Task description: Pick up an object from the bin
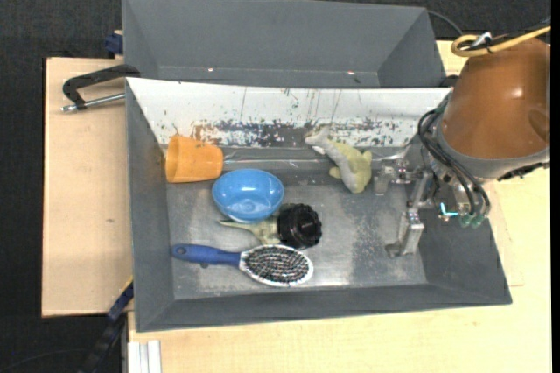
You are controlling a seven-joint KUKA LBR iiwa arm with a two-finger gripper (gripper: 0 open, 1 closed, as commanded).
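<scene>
Camera view: hand [404, 240] hangs near pale yellow soft toy [350, 163].

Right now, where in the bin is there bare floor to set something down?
Bare floor lies between the black cap and the jaws, in front of the soft toy. Crowded at left: cup, bowl and brush bunch together.

Grey bin [350, 262] holds orange cup [192, 160], blue bowl [248, 193], hairbrush [262, 263], black knob [299, 225], plush [348, 163].
</scene>
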